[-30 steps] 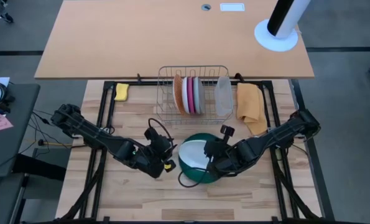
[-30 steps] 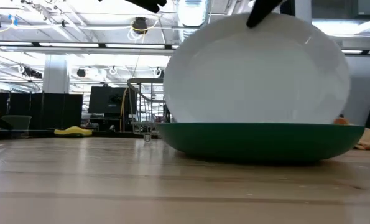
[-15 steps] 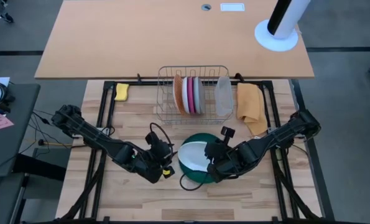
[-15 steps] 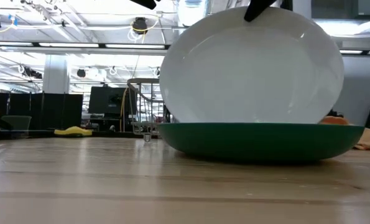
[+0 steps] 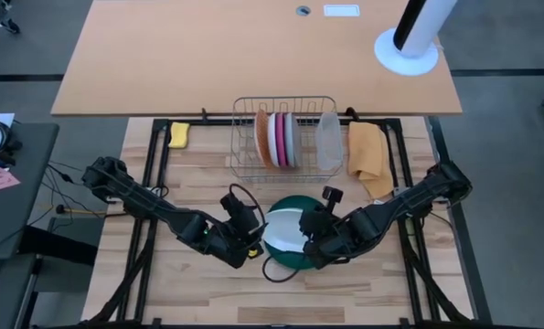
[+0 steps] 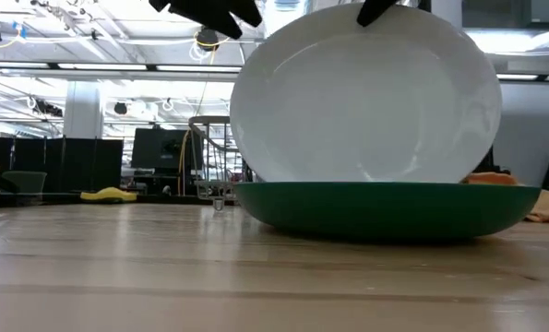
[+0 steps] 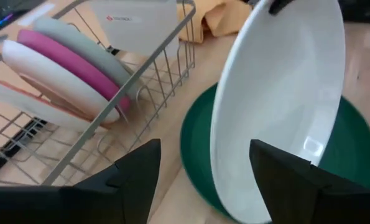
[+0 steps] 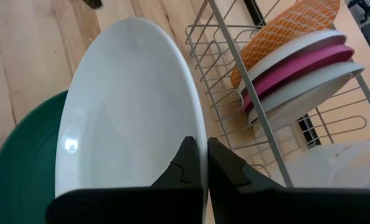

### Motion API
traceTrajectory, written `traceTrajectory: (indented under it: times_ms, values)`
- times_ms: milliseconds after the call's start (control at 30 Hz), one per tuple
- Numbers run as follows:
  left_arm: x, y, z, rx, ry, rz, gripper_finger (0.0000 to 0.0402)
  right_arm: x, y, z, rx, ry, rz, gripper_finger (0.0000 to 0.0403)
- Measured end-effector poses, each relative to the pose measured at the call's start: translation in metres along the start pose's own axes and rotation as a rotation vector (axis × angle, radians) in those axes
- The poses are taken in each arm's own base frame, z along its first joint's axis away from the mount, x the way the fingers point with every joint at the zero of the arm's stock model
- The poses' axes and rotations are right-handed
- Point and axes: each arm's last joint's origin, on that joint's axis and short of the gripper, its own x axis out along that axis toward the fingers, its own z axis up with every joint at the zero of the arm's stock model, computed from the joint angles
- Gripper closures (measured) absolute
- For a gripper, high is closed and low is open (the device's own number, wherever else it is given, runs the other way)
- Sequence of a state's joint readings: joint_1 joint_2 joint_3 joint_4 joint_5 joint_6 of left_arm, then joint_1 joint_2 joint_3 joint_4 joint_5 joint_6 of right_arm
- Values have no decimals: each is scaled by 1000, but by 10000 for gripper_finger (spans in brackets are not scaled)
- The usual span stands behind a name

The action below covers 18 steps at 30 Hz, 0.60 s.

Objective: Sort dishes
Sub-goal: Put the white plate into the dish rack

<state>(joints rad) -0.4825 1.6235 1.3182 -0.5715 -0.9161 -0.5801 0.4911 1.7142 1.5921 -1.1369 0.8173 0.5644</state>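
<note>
While the dark green plate lies flat on the wooden table near its centre, the white plate stands tilted up on edge inside it, its lower rim resting in the green one. The right gripper pinches the white plate's upper rim, fingers clenched on either side of the edge, reaching in from the plate's 3 o'clock side in the high view. The left gripper hovers just at the plate's 9 o'clock side with its fingers spread apart and nothing between them. At 12 o'clock from the plates stands the wire dish rack, holding the orange-patterned plate, a second white plate, the magenta pink plate and the pale grey plate upright in a row. A clear plastic tub sits at the rack's right end, an orange cloth lies beside it, and a yellow sponge rests at the rack's 9 o'clock.
</note>
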Motion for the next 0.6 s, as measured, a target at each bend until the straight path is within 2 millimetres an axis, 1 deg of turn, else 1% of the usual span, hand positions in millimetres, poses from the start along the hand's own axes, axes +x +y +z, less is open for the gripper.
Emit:
traceTrajectory:
  times_ms: [200,300,367,467,600]
  values:
    - [11,-1,-11,26,-2,-35,159,0,1,2,1,-17,10,397]
    - [17,0,-13,14,-4,-42,159,0,2,2,-5,-15,12,397]
    - [21,2,-13,17,-6,-38,166,0,2,2,-6,-15,12,397]
    - [25,4,-12,37,19,-63,203,0,2,2,-5,-16,13,397]
    - [33,4,-16,54,49,-73,293,0,2,2,-6,-17,15,397]
